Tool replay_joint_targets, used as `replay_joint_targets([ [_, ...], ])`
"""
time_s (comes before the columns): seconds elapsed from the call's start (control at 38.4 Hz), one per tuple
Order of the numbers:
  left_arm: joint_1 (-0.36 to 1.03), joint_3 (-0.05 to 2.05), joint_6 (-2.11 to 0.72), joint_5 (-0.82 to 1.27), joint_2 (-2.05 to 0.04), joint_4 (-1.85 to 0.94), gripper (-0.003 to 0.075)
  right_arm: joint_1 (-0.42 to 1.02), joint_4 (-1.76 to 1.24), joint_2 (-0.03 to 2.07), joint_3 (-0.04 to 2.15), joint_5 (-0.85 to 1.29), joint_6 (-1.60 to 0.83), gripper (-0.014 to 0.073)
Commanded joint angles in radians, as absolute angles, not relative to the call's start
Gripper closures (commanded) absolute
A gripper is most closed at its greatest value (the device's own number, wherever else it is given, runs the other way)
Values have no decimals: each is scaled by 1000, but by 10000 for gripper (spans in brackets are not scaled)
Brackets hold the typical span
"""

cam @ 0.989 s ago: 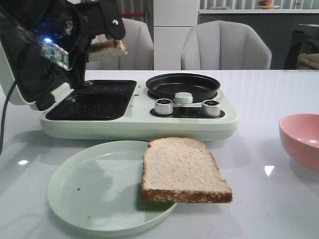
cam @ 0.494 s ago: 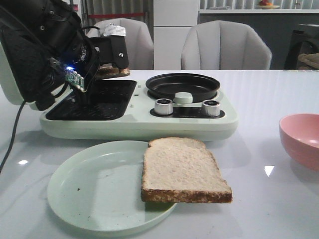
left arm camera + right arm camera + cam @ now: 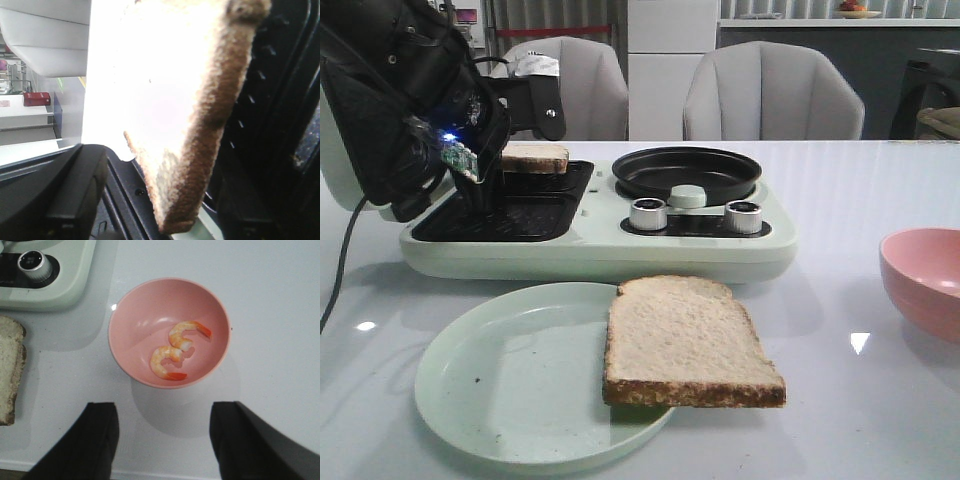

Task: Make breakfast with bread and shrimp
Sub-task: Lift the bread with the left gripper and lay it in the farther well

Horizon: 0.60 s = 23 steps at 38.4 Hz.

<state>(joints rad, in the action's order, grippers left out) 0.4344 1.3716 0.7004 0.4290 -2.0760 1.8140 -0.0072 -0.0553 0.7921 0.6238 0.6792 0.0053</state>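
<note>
Lower than a moment ago, my left gripper (image 3: 510,150) releases one bread slice (image 3: 535,157) onto the sandwich maker's grill plate (image 3: 510,205). Near that appliance, the other slice (image 3: 685,340) overhangs the plate (image 3: 500,375). My right gripper (image 3: 164,440), jaws spread, hovers beside the pink bowl (image 3: 132,315) holding two shrimp (image 3: 176,347).

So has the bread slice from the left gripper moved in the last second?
Yes. The just-released bread slice has come down onto the black grill plate of the pale green breakfast maker.
</note>
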Motion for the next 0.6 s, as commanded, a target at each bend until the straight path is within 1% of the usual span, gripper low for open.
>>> replay_joint_targets([
  [0.0,442,1388,718,462,-2001,1860,213,-8,-49,790,655,615,0,83],
  [0.26,484,1283,718,449,-1898,1860,212,-8,-49,790,655,615,0,83],
  [0.36,515,1226,718,477,-1843,1860,212,-8,-49,790,655,615,0,83],
  [0.44,553,1183,721,548,-1798,1858,212,-8,-49,790,655,615,0,83],
  [0.57,647,1117,800,723,-1715,1820,212,-8,-49,790,655,615,0,83],
])
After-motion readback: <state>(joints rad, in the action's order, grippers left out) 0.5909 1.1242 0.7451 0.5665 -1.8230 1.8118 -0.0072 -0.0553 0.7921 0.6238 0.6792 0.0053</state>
